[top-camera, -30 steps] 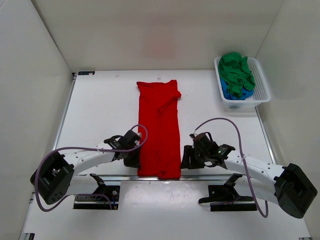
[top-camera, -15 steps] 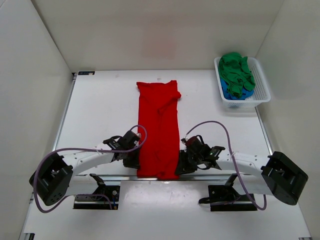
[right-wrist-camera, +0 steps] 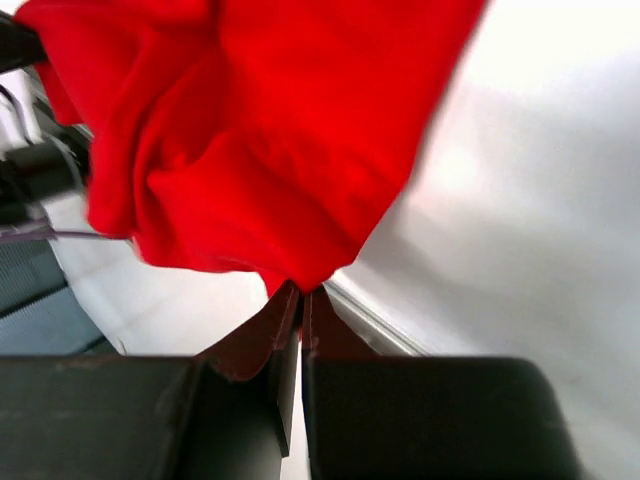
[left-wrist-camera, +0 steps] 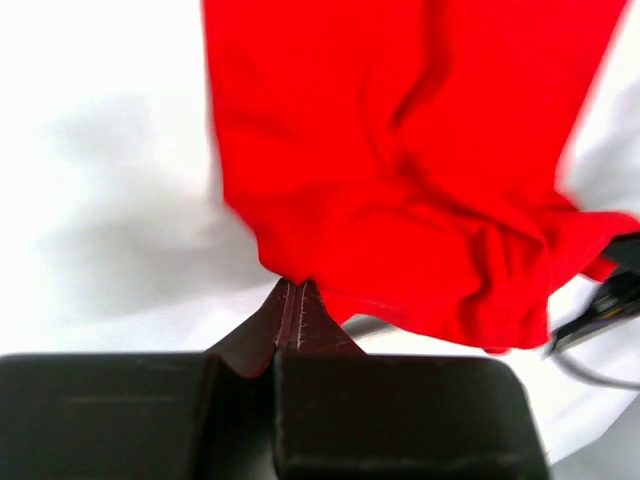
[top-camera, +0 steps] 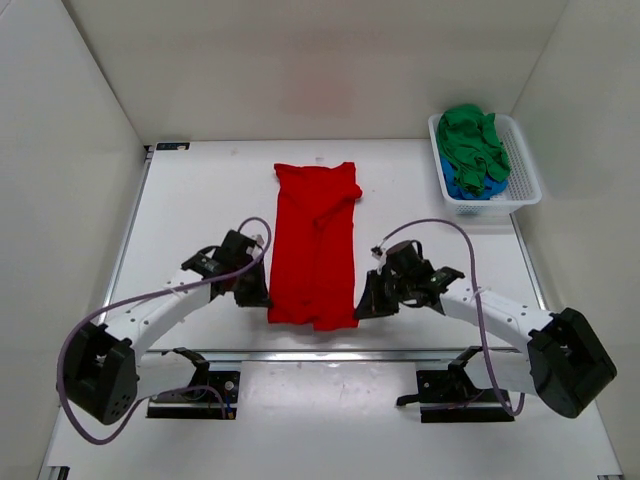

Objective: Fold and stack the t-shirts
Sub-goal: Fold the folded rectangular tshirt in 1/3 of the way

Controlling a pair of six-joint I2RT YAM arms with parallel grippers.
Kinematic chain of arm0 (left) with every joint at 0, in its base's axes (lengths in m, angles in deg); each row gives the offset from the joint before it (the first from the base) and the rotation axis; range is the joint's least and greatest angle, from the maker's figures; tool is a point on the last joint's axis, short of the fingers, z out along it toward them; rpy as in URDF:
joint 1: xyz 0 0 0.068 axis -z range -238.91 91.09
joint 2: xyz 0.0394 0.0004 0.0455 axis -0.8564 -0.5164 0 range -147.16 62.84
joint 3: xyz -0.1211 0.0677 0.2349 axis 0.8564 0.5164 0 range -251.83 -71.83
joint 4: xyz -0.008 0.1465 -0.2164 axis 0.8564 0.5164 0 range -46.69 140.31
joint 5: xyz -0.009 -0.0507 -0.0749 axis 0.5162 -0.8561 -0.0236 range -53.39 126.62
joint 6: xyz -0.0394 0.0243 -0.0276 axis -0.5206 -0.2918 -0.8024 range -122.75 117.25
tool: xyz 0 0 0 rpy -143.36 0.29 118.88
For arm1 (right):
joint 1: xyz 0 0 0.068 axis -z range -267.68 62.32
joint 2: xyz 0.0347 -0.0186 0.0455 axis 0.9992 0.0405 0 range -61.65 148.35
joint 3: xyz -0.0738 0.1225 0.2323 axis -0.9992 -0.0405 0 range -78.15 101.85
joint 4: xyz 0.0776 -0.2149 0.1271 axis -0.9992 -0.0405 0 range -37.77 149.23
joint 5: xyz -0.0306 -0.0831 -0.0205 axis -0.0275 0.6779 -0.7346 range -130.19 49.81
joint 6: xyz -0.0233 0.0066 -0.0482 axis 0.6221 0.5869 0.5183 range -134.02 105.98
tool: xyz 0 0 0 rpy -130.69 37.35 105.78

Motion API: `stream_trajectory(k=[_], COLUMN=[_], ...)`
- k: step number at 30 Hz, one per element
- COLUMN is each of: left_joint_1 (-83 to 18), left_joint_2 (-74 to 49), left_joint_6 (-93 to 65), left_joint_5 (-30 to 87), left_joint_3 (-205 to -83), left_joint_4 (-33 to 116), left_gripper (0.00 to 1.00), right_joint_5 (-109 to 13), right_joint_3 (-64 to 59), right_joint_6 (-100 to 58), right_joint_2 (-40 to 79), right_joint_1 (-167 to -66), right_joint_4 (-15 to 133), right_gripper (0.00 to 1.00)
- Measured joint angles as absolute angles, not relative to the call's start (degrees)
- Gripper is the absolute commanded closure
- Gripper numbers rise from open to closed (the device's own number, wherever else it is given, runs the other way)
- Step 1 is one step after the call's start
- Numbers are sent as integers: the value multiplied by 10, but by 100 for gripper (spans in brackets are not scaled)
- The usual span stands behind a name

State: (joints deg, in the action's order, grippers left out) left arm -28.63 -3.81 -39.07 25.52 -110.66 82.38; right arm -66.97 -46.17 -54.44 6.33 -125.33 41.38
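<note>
A red t-shirt (top-camera: 315, 240) lies as a long narrow strip down the middle of the table. Its near hem is lifted off the surface. My left gripper (top-camera: 266, 300) is shut on the hem's left corner, and the pinched red cloth (left-wrist-camera: 400, 180) hangs from the tips (left-wrist-camera: 293, 290). My right gripper (top-camera: 360, 305) is shut on the hem's right corner, where the red cloth (right-wrist-camera: 260, 130) bunches above its tips (right-wrist-camera: 300, 292). A green t-shirt (top-camera: 472, 145) lies crumpled in the basket on top of a blue t-shirt (top-camera: 460, 186).
The white perforated basket (top-camera: 522, 170) stands at the table's back right corner. White walls close in the table on three sides. A metal rail (top-camera: 400, 353) runs along the near edge, by the arm bases.
My right gripper moved in to the hem's right corner and shut on it. Both grippers then carried the near hem up and away from the table's near edge.
</note>
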Motion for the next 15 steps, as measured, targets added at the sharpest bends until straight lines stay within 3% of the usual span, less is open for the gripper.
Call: stream_trajectory(k=[15], left_joint_1=[-421], left_joint_2=[-274], left_joint_6=[-334], left_joint_5=[206], left_joint_3=[-1355], left_joint_4=[810], left_gripper=[100], right_joint_5=[-725], right_joint_3=[-180], right_joint_6=[-404], right_joint_2=[288], right_joint_1=[-1118], right_joint_4=[362], right_gripper=[100])
